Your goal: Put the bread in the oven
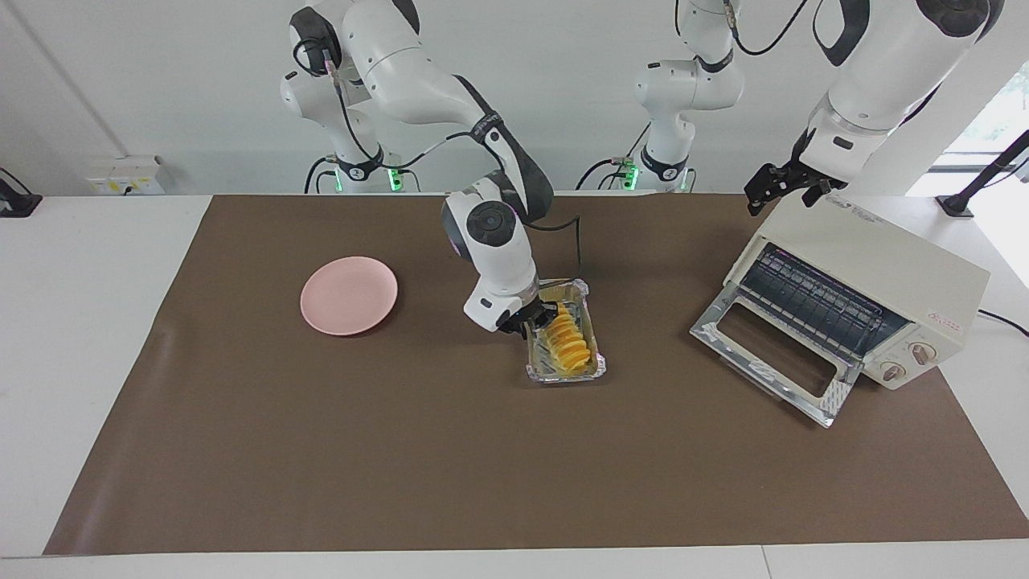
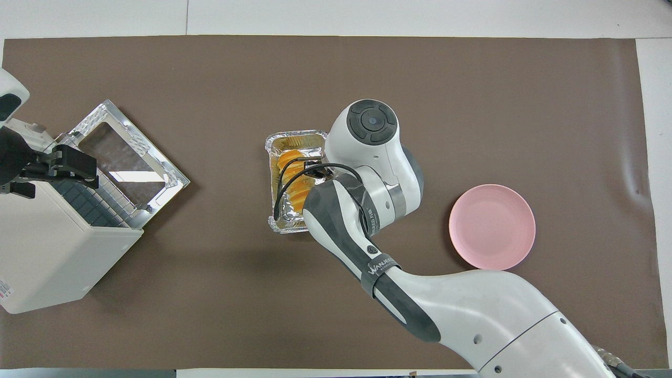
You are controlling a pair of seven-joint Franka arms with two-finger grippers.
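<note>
The right arm (image 2: 367,210) partly covers the bread (image 2: 292,169) in its foil tray (image 2: 278,223); the oven (image 2: 58,252) door hangs open.

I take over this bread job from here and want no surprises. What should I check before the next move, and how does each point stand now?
1. Oven door down and opening free: ok, the glass door lies open on the mat.
2. Bread lies inside the foil tray: ok.
3. Tray rests on the mat, midway between plate and oven: ok.
4. Right claw at the tray's rim beside the bread: ok; whether it grips the rim: cannot tell.
5. Left claw open, over the oven's top, waiting: ok.
6. Mat between tray and oven free of things: ok.
</note>
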